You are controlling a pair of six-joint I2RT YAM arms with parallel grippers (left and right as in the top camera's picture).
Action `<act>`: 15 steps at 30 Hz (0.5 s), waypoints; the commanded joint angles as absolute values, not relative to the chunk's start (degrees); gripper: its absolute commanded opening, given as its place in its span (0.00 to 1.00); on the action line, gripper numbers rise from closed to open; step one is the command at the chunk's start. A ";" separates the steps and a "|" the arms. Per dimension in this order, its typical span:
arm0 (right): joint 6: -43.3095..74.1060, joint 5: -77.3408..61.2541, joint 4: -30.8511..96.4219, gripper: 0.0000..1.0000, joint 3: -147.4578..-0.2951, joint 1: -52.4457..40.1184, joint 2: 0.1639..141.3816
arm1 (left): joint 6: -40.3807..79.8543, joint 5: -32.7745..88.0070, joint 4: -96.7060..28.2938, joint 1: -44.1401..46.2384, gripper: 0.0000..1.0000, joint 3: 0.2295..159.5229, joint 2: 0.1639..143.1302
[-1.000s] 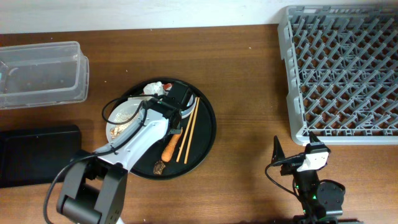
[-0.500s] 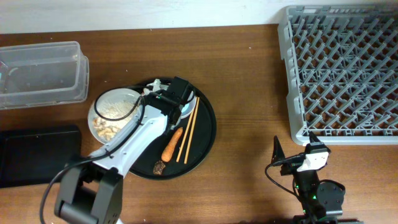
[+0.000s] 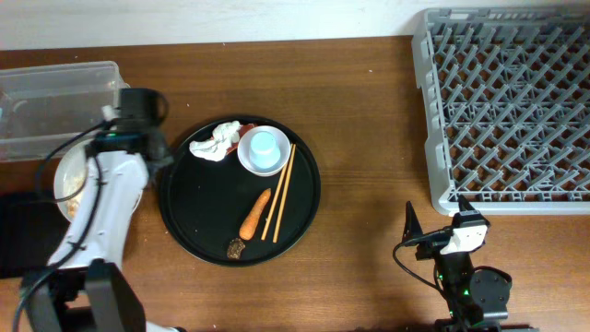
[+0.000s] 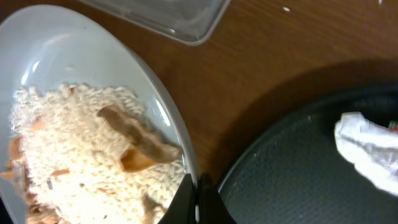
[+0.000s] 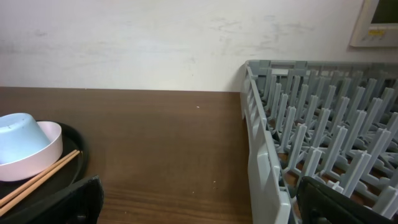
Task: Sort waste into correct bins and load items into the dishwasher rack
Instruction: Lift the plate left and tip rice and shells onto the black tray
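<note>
My left end effector [image 4: 198, 198] is clamped on the rim of the rice-laden white plate [image 4: 56, 50], at nine o'clock of the round tray [image 3: 198, 231]. My right end effector [image 3: 435, 226] gapes open. No waste looks binned yet, and the dishwasher rack [image 3: 507, 101] is empty.

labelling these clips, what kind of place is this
Probably a mock dish-clearing station: a grey dishwasher rack, a round black tray holding a carrot and chopsticks, and a clear plastic tub.
</note>
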State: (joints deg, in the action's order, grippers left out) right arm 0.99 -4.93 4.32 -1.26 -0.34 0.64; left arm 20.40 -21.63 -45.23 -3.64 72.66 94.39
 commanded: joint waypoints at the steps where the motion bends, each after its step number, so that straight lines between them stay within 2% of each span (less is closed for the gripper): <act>1: 0.64 -4.43 4.14 0.98 -0.32 0.03 0.21 | 20.34 -12.01 -43.13 -12.51 0.01 74.11 92.66; 6: 0.64 -4.43 4.14 0.98 -0.32 0.03 0.19 | 21.08 -0.01 -40.29 -24.95 0.01 74.11 92.66; 15: 0.64 -4.43 4.14 0.99 -0.32 0.03 0.19 | 26.39 20.64 -37.71 -41.78 0.01 74.08 92.66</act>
